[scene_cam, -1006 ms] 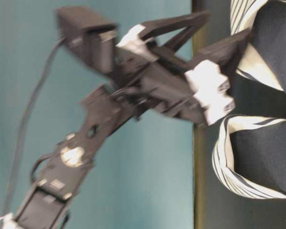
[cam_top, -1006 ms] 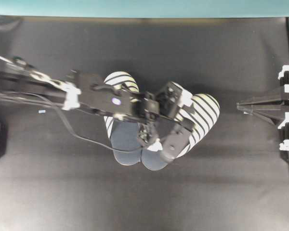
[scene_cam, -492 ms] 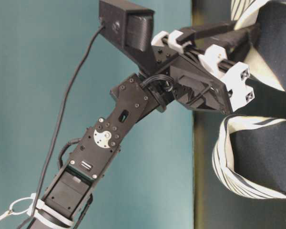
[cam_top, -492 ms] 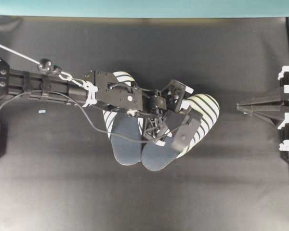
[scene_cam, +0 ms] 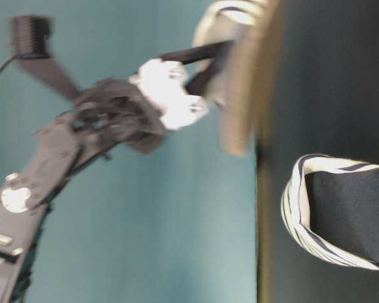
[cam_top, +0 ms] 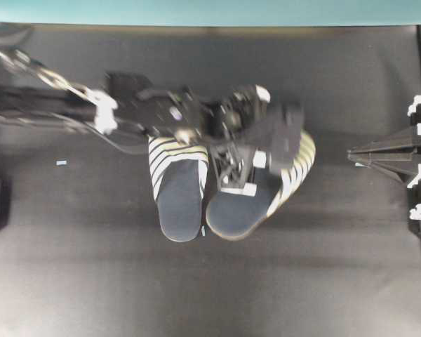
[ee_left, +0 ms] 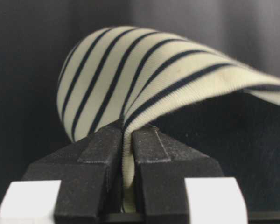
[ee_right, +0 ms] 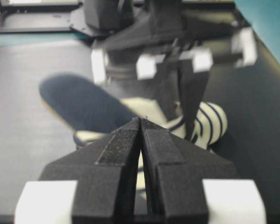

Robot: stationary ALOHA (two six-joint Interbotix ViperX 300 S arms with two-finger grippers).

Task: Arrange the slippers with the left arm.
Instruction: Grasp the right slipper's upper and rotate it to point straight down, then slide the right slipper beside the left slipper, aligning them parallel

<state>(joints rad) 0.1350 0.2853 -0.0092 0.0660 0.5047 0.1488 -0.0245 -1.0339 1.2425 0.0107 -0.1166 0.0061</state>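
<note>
Across the wide black cloth tabletop [cam_top: 210, 288], backed by a teal wall [cam_top: 196, 10], my long black left arm [cam_top: 49, 109] reaches in. Two white, navy-striped slippers [cam_top: 178, 189] lie mid-table, heels toward the near edge. My left gripper [ee_left: 126, 140] pinches the tilted right one's [cam_top: 249, 210] striped upper. My right gripper [ee_right: 141, 128] sits closed, holding nothing.
</note>
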